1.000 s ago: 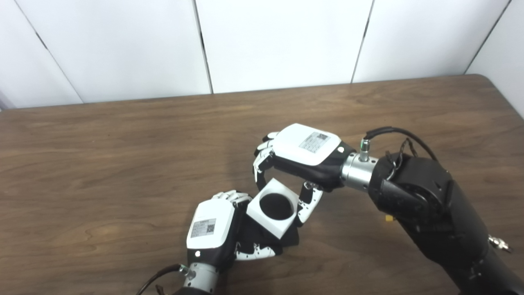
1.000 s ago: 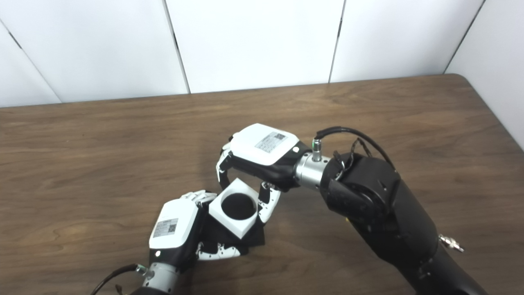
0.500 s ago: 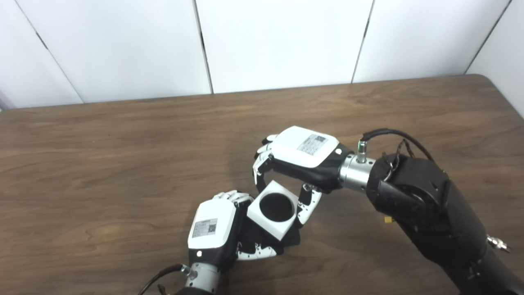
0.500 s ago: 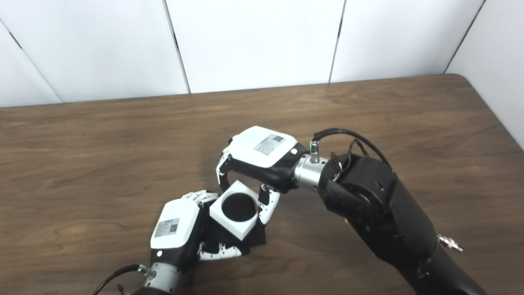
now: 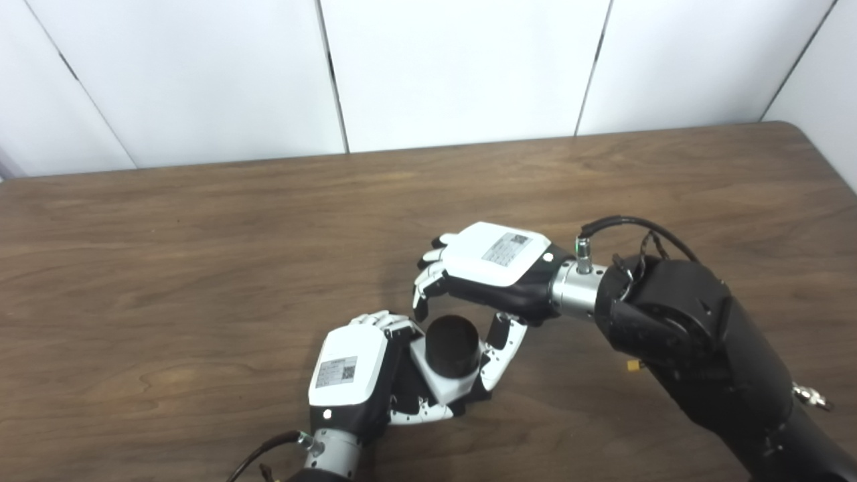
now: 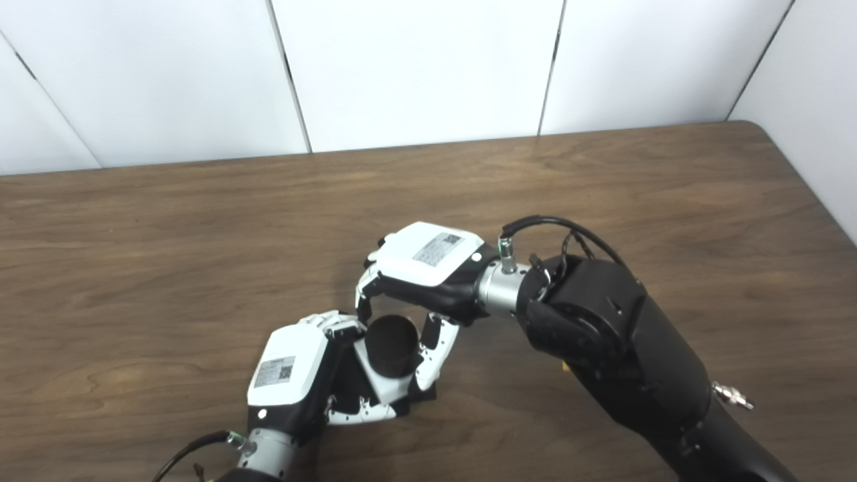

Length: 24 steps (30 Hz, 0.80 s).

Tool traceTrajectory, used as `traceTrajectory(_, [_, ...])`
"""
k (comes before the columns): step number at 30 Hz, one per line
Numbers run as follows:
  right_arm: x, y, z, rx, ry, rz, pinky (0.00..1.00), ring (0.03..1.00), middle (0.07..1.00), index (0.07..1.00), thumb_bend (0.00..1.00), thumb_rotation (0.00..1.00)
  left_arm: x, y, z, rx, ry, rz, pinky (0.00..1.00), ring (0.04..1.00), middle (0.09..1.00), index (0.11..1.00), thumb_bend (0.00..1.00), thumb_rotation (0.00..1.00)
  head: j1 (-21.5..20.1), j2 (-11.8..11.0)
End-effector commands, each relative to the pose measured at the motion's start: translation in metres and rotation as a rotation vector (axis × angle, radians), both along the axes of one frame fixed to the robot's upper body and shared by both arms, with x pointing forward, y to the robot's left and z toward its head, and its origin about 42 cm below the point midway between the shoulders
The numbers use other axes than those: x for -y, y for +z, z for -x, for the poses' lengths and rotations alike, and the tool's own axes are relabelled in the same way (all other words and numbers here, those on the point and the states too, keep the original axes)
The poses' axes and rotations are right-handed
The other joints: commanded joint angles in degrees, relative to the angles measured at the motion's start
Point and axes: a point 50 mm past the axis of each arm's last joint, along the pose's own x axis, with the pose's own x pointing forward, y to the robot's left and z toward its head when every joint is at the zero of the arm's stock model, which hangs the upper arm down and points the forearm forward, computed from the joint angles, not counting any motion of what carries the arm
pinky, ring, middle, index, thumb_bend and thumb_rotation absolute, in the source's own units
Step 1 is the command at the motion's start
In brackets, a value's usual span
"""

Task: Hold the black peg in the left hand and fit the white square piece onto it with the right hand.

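Both views: black peg [image 5: 452,345] through white square piece [image 6: 394,387].

The peg [image 5: 452,343] stands up through the square piece [image 5: 443,381], which sits low around its base. The left hand [image 5: 355,378] lies just left of both, its fingers [image 5: 422,415] curled under and in front. The right hand [image 5: 492,268] is behind and above the peg, fingers [image 5: 499,351] reaching down on either side of it. All are over the table [image 5: 167,268], toward its near edge.

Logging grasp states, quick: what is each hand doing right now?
Left hand: shut on the black peg.
Right hand: opening above the black peg, fingers around it.
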Motion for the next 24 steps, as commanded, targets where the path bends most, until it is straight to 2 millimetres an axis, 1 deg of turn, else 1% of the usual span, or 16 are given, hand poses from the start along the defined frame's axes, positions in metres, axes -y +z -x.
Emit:
traceTrajectory(1, [0.0,0.022,-0.002,0.08,0.002,-0.023,0.99,0.939,0.848,0.72,1.0,0.48,0.008,-0.003,0.004,-0.048,-0.009,0.002,0.84,0.828,0.753,0.484,0.52,0.05,-0.1,0.1])
traceTrajectory(5, [0.002,0.024,-0.003,0.087,-0.005,-0.027,0.99,0.941,0.85,0.715,1.0,0.52,0.008,-0.003,0.003,-0.044,-0.009,-0.001,0.84,0.826,0.751,0.484,0.52,0.05,-0.1,0.0])
traceTrajectory(10, [0.006,0.025,-0.005,0.084,-0.021,-0.028,1.0,0.95,0.853,0.71,1.0,0.52,0.006,-0.004,0.002,-0.046,-0.002,-0.021,0.84,0.824,0.749,0.485,0.52,0.06,-0.1,-0.1])
traceTrajectory(14, [0.006,0.025,-0.006,0.081,-0.03,-0.036,1.0,0.948,0.845,0.702,1.0,0.51,0.004,-0.004,0.001,-0.032,0.036,-0.053,0.83,0.819,0.756,0.493,0.52,0.08,0.2,-0.3])
traceTrajectory(15, [0.007,0.024,-0.006,0.082,-0.032,-0.039,1.0,0.946,0.842,0.699,1.0,0.51,0.003,-0.004,0.001,-0.025,0.045,-0.052,0.83,0.816,0.767,0.591,0.71,0.24,0.1,-0.4])
traceTrajectory(16, [0.007,0.024,-0.006,0.082,-0.033,-0.039,1.0,0.945,0.84,0.697,1.0,0.51,0.002,-0.004,0.001,-0.018,0.054,-0.049,0.82,0.812,0.77,0.632,0.78,0.32,0.1,-0.5])
traceTrajectory(18, [0.008,0.025,-0.006,0.089,-0.041,-0.044,0.99,0.941,0.836,0.695,1.0,0.51,0.001,-0.004,0.001,0.0,0.075,-0.036,0.81,0.806,0.78,0.693,0.86,0.42,0.1,-0.6])
traceTrajectory(19, [0.009,0.025,-0.006,0.093,-0.045,-0.048,0.99,0.937,0.834,0.695,1.0,0.51,0.001,-0.003,0.001,0.009,0.082,-0.028,0.8,0.805,0.785,0.715,0.89,0.46,0.1,-0.6])
traceTrajectory(24, [0.018,0.028,-0.005,0.108,-0.078,-0.071,0.97,0.929,0.828,0.7,1.0,0.51,-0.004,0.001,0.002,0.028,0.095,0.013,0.82,0.823,0.829,0.841,0.99,0.59,0.0,-0.9])
